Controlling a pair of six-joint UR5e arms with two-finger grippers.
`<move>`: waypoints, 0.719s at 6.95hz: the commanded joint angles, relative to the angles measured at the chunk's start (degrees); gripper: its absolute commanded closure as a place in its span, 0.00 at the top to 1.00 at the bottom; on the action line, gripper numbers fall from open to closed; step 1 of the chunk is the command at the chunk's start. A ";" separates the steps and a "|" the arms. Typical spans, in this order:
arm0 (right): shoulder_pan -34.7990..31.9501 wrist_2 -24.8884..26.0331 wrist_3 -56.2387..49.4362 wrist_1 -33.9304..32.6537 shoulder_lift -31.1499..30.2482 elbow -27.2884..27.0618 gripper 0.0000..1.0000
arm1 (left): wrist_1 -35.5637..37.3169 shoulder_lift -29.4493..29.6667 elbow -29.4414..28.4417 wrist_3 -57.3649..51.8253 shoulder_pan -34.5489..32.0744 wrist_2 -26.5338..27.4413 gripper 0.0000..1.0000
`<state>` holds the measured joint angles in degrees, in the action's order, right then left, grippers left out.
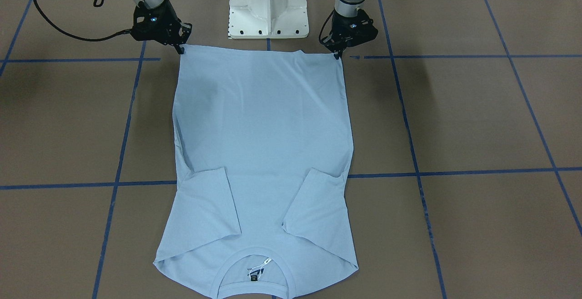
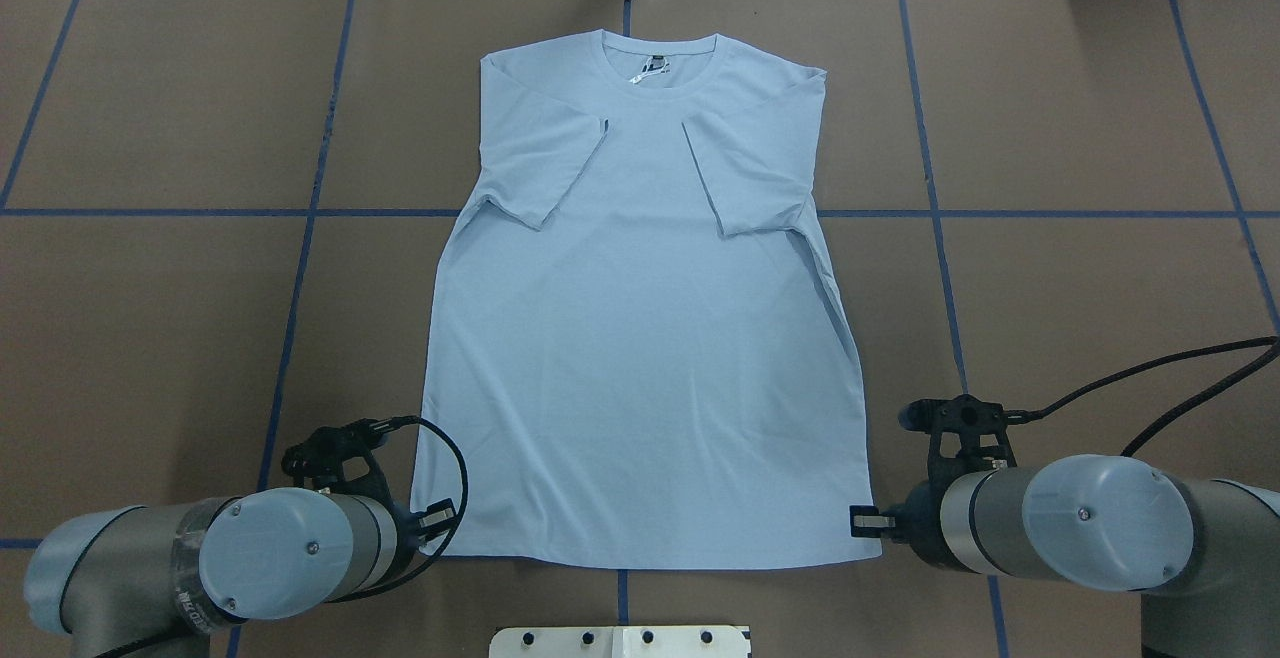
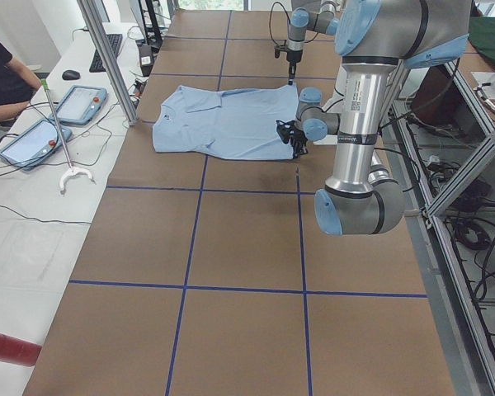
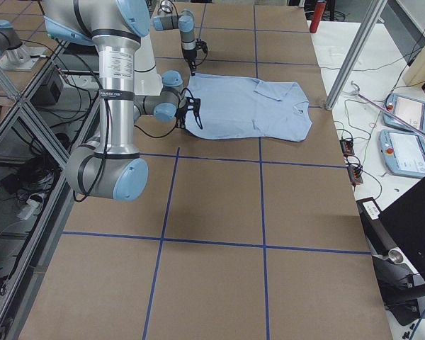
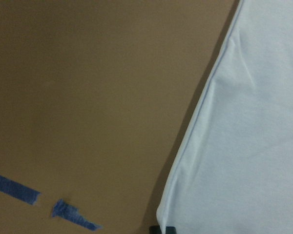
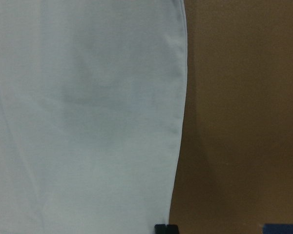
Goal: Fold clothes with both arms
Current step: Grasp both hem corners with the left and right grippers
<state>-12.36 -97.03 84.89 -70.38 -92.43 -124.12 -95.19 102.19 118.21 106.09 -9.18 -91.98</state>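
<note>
Nearest the robot, past the white base (image 2: 620, 641), the two arms reach low over the brown table (image 2: 150, 338). The left gripper (image 2: 437, 521) is at the near left corner of the shirt (image 2: 640, 358), and the right gripper (image 2: 868, 521) at the near right corner. Each wrist view shows only a dark fingertip at the very corner of the hem (image 2: 640, 563). Both pincers are clenched on the cloth. The shirt lies flat in the middle of the table, hem near and neck far, its body smooth with a few faint creases. Farther out, both sleeves (image 2: 545, 163) are turned inward onto the body. At the far end sits the round collar (image 2: 600, 48) with a black label (image 2: 655, 65) inside. The cloth looks thin, light and limp, so it should drape and sag between two holds and crease easily. It is not fragile. The hem corners seem the right places to grip, both layers together, lifting evenly so the fold lands square.
</note>
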 commanded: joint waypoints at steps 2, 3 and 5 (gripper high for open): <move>-0.03 -2.10 -0.25 0.07 -4.59 -4.01 0.00 | 8.50 0.02 7.98 -0.27 4.41 0.04 0.00; -0.03 -4.55 -0.25 0.07 -5.39 -5.76 0.00 | 10.44 0.03 11.14 -0.27 6.26 0.04 0.00; 1.89 -8.85 -0.25 0.07 -8.72 -9.36 0.00 | 14.75 0.03 15.19 -0.27 9.61 0.05 0.00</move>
<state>-11.62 -103.03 84.65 -70.31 -98.96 -131.07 -82.84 102.21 130.76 105.82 -1.58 -91.90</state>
